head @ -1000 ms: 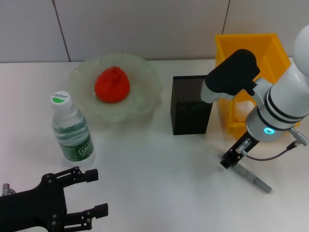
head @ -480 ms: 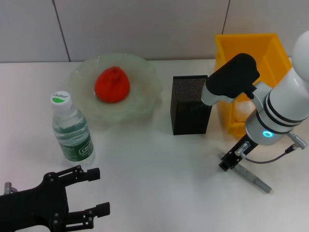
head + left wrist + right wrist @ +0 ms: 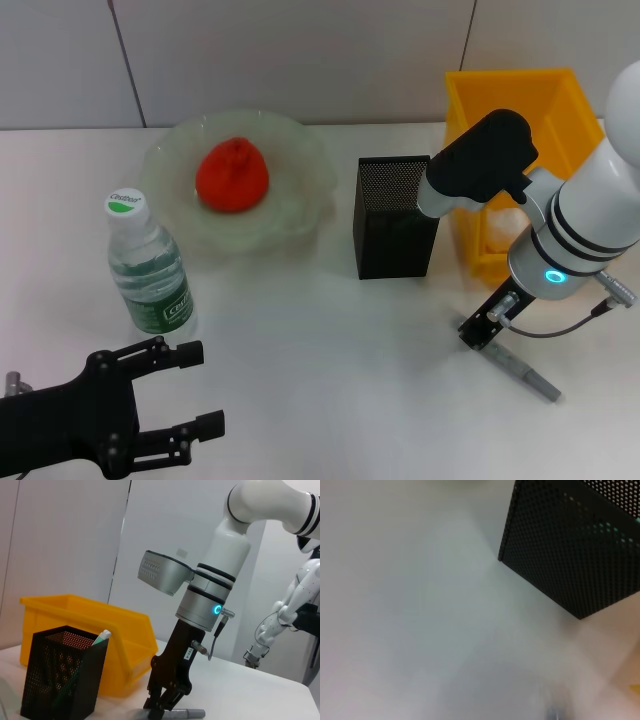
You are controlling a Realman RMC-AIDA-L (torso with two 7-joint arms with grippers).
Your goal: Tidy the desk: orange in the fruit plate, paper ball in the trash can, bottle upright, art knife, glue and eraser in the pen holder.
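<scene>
Our left jaws stand spread with nothing between them, and our right jaws are set down on one end of the grey art knife, though we cannot tell whether they have closed on it. From the head view, the left gripper (image 3: 190, 390) hangs idle near the front edge of the desk (image 3: 330, 330), in front of the bottle (image 3: 147, 268), which stands upright. The orange (image 3: 231, 176) sits in the fruit plate (image 3: 300, 215), so we judge those two chores done. The right gripper (image 3: 474, 335) reaches down to the art knife (image 3: 520, 370), which lies flat on the desk, in front of the trash can (image 3: 520, 100) and to the right of the pen holder (image 3: 395, 218). In the left wrist view, the right gripper (image 3: 161, 702) touches the desk at the near end of the art knife (image 3: 187, 713), with the pen holder (image 3: 62, 677) just beside it and the trash can (image 3: 85, 630) behind; a green-tipped stick already leans inside the mesh cup. The right wrist view shows only a corner of the pen holder (image 3: 575, 545) above bare desk. We judge that we are picking up the knife; next it calls for a firm pinch, a lift clear of the holder's rim, and a drop into the cup.
</scene>
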